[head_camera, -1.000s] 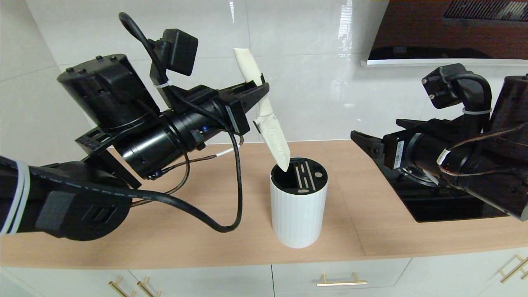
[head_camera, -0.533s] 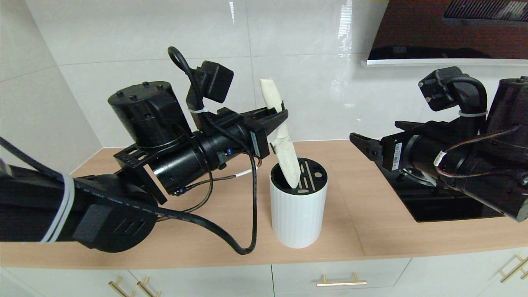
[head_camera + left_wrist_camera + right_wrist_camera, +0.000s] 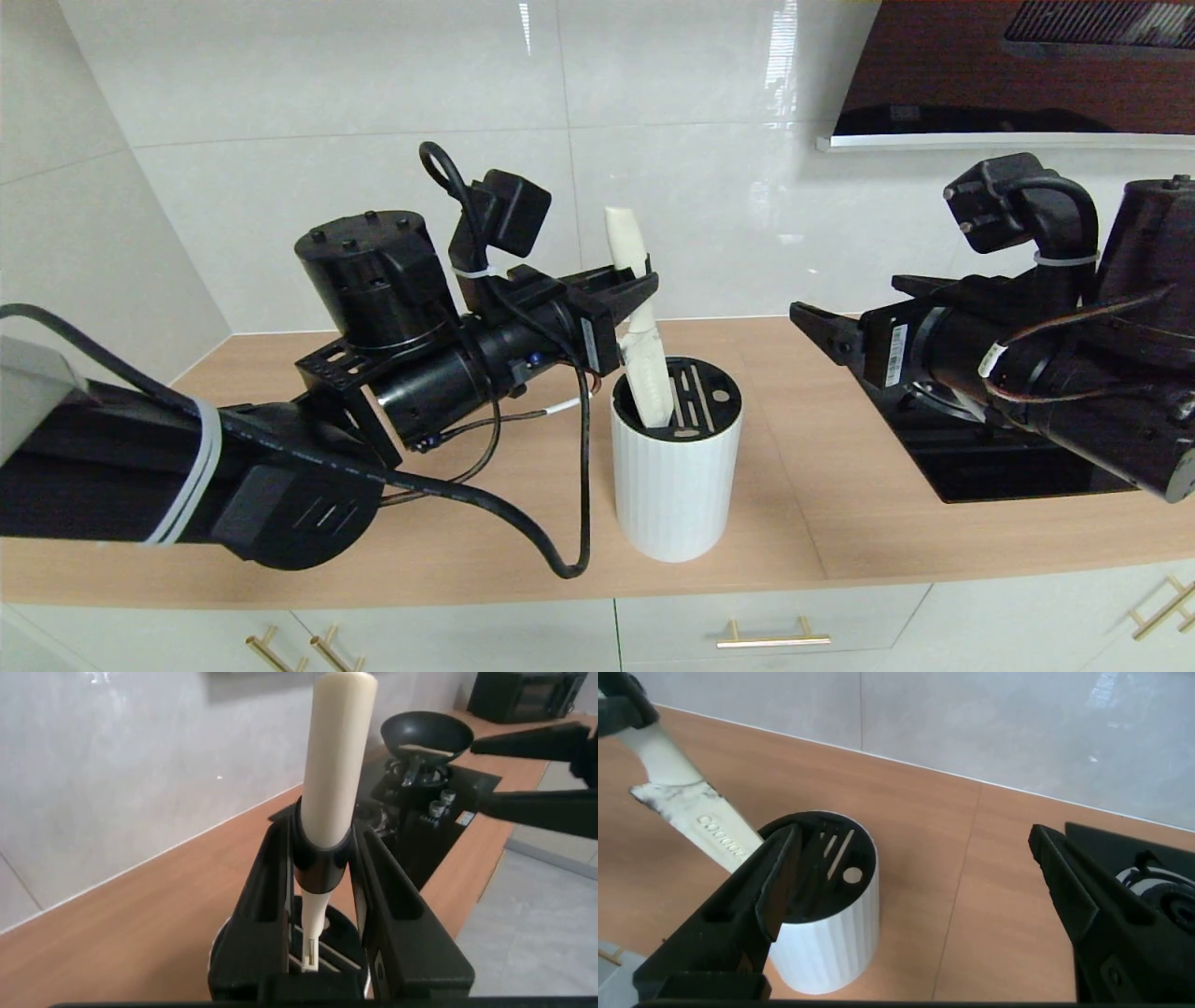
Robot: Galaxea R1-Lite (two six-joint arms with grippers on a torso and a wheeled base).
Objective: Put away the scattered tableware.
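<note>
My left hand [image 3: 639, 289] is clamped on a white knife [image 3: 627, 245], fingers [image 3: 271, 896] pressed to either side of the lower part of its handle. The handle stands up above the hand, leaning slightly. The blade points down into the round white holder [image 3: 677, 467]. Its tip is inside the wide opening in the holder's dark top, beside the narrow slots. I cannot tell whether the blade touches the rim.

My right hand [image 3: 913, 845] is held off to the right of the holder, fingers spread wide apart, with nothing between them. It hangs above the far left corner of the black cooktop [image 3: 980, 467], pointing toward the holder but well apart from it.

The holder stands upright on the pale wooden table [image 3: 467, 551], near its front edge. Below that edge are white drawer fronts with brass handles [image 3: 773, 640]. The cooktop is set into the table on the right, and a dark frying pan [image 3: 428, 733] sits on it. Behind everything rises a glossy white tiled wall [image 3: 280, 140], with a dark range hood [image 3: 1008, 75] mounted above the cooktop.
</note>
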